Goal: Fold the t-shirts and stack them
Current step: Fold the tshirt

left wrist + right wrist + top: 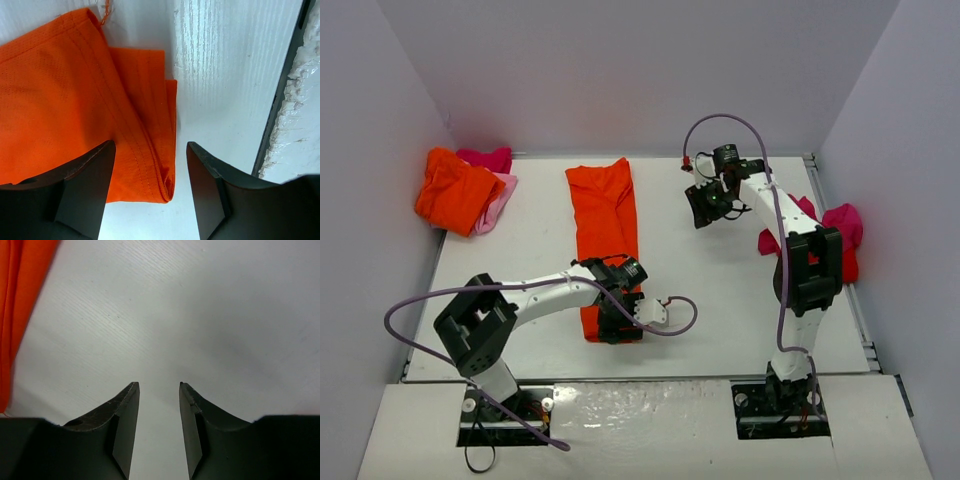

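A: Looking from above, how are the arms posed?

B: The left arm (545, 292) lies low, bent across toward frame centre. The left gripper (150, 145) points down at the bottom end of the long folded orange shirt (603, 225), jaws parted astride its hemmed corner, gripping nothing. The right arm (810, 262) stands tall, elbow high. The right gripper (158, 385) hangs partly open above bare table (210, 315), empty.

A: Anything hard to see?

B: The right arm covers part of a magenta-and-red heap (843, 222) at right. Another pile (455, 190), orange over pinks, sits upper left.
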